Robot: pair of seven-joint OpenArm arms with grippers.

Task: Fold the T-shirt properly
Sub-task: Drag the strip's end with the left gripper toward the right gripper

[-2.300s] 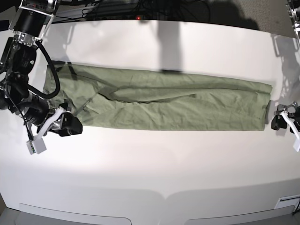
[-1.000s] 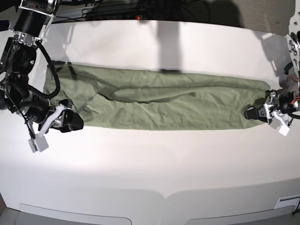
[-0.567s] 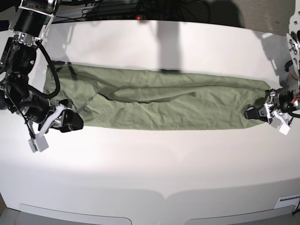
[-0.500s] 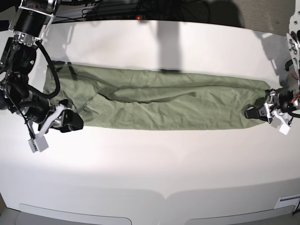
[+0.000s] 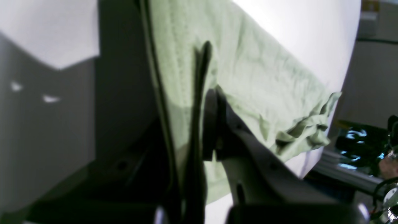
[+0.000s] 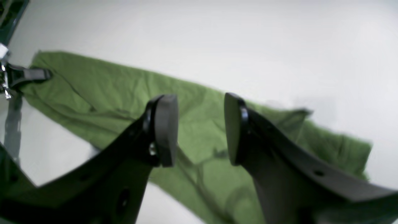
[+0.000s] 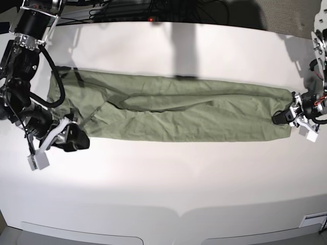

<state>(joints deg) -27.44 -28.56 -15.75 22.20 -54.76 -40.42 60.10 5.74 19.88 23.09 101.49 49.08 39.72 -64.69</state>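
The olive-green T-shirt [image 7: 173, 115] lies wrinkled in a long folded strip across the white table [image 7: 168, 178]. At the strip's right end my left gripper [image 7: 280, 117] is shut on the T-shirt. In the left wrist view its jaws [image 5: 206, 124] are pinched together with the cloth [image 5: 248, 77] between them. My right gripper [image 7: 76, 140] hovers by the strip's lower left corner. In the right wrist view it [image 6: 200, 130] stands open above the T-shirt [image 6: 102, 90] with nothing between its fingers.
Dark cables and equipment [image 7: 127, 7] line the table's far edge. The right arm's black body and cable [image 7: 25, 66] stand over the table's left side. The table's rounded front edge [image 7: 179, 212] runs along the bottom of the base view.
My left gripper has come down and shut on the T-shirt's right end. The right gripper has barely moved, still open.
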